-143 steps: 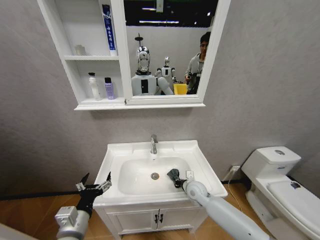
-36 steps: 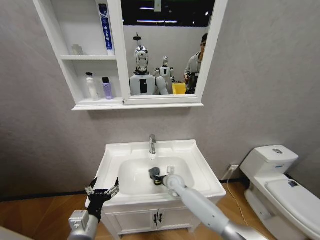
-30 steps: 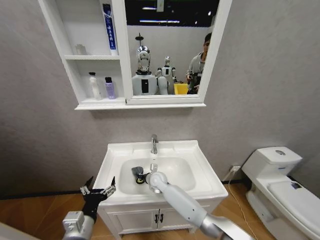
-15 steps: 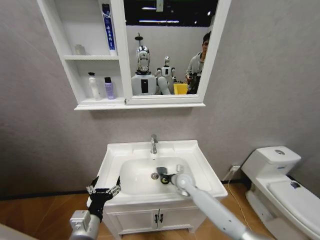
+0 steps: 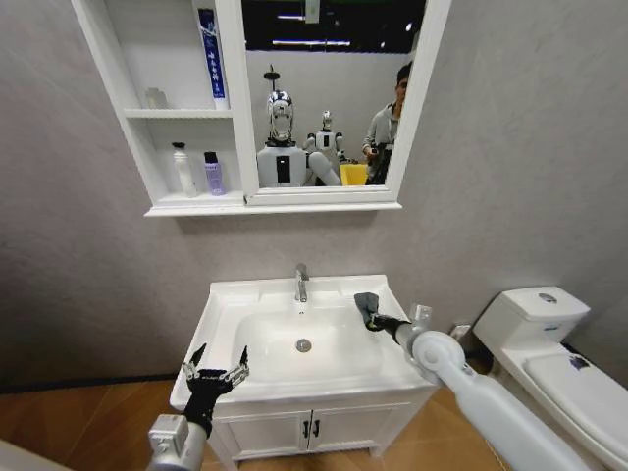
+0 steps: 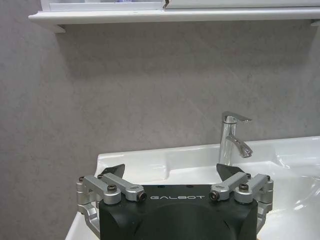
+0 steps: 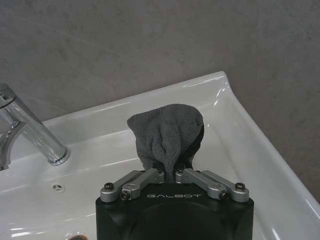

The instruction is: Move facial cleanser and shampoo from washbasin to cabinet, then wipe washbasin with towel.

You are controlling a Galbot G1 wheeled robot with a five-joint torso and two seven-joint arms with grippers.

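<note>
Wiping stage | right gripper (image 7: 170,175) is pinching the bunched towel (image 7: 167,135) over the washbasin (image 5: 228,294) far-right rim, likely to wipe it | left gripper (image 5: 216,376) is waiting spread wide, holding nothing, at the near-left corner | bottles (image 5: 196,169) are sitting in the cabinet (image 5: 118,59)

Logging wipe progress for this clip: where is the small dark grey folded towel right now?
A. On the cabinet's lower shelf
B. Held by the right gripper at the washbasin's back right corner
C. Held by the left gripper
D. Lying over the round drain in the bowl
B: the right gripper is shut on the small dark grey folded towel at the back right corner of the white ceramic washbasin.
</note>
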